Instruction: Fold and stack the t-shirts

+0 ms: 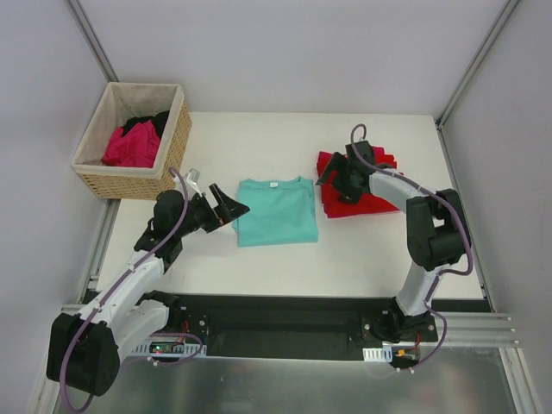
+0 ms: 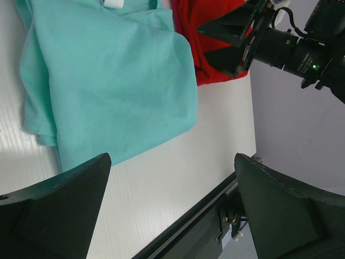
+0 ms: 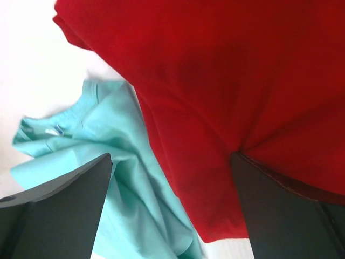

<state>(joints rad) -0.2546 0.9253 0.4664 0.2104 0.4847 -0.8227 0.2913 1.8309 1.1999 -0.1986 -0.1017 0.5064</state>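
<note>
A teal t-shirt (image 1: 276,212) lies partly folded in the middle of the table, its white neck label at the far edge. To its right rests a folded red t-shirt (image 1: 366,194). My left gripper (image 1: 233,205) hovers open at the teal shirt's left edge, nothing between its fingers (image 2: 54,210). My right gripper (image 1: 338,179) stands open low over the red shirt's left edge. In the right wrist view the red t-shirt (image 3: 226,81) and teal t-shirt (image 3: 108,162) both lie under the open jaws. In the left wrist view the teal t-shirt (image 2: 108,81) lies ahead, with the red t-shirt (image 2: 215,54) beyond it.
A woven tan basket (image 1: 129,181) stands at the table's back left, holding a magenta t-shirt (image 1: 134,145) and a black one (image 1: 157,121). Grey walls and frame posts enclose the table. The black rail (image 2: 205,216) runs along the near edge.
</note>
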